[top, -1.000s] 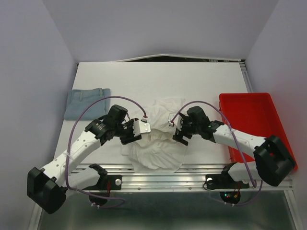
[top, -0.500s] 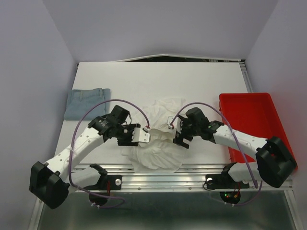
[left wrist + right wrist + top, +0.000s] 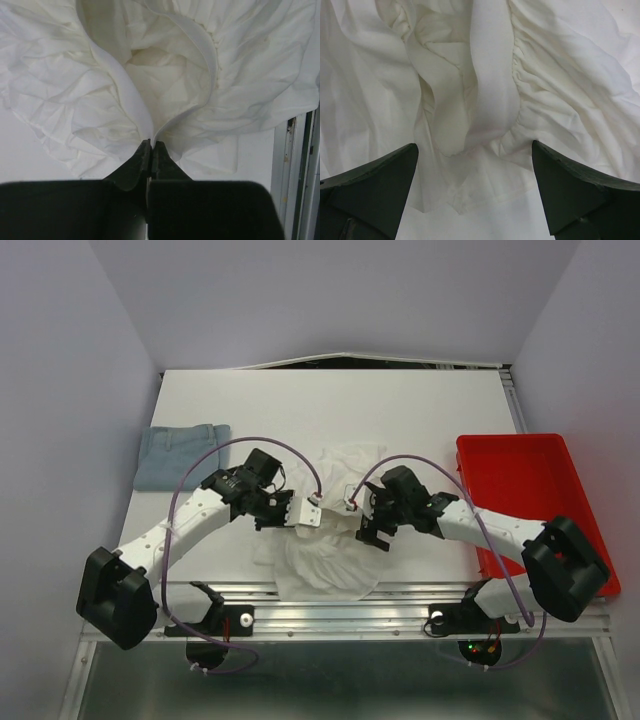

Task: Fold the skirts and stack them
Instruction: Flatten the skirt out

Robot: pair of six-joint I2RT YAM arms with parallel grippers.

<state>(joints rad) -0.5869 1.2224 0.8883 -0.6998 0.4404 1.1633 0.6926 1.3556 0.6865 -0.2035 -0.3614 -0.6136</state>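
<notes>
left hand (image 3: pixel 151 146) pinches the white skirt (image 3: pixel 325 562) edge, has only just closed on it | right hand (image 3: pixel 475 150) wide open over it | skirt at 6 o'clock on bench (image 3: pixel 400 410), blue denim skirt (image 3: pixel 180 455) at 9 | first fold just starting

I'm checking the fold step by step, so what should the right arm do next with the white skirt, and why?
Probably lower the right gripper and close it on the waistband. Its jaws stand open with that band just ahead, between them, while the left gripper is shut on the white skirt.
</notes>
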